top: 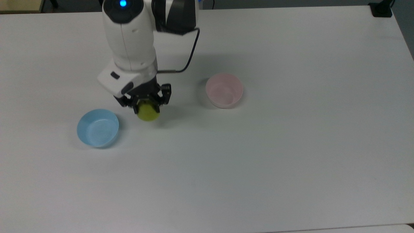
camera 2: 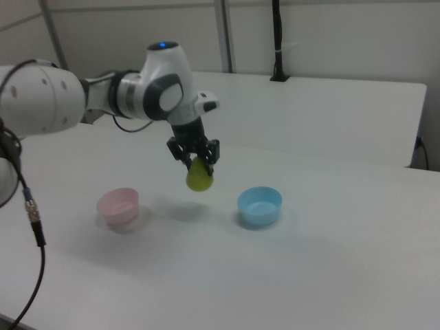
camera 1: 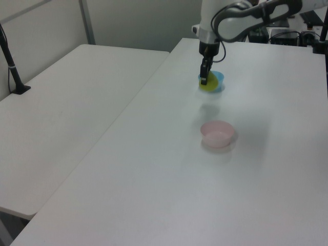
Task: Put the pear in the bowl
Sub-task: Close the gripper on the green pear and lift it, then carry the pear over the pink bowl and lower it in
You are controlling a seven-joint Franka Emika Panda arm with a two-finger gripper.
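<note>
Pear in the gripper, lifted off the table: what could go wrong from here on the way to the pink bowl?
The gripper pinches only the top of the pear, and most of the rounded fruit hangs below the fingers, so it may slip out in transit.

The pink bowl is small and looks light; a release from this height could bounce the pear out or tip the bowl.

The blue bowl sits about as close on the other side, so a wrong drop is possible.

arm bent over, end effector (top: 147, 103) pointing down, fingers clamped, raised

Light blue bowl (top: 97, 127) on the white table (top: 291, 145), a second white table (camera 1: 66, 102) alongside.
</note>
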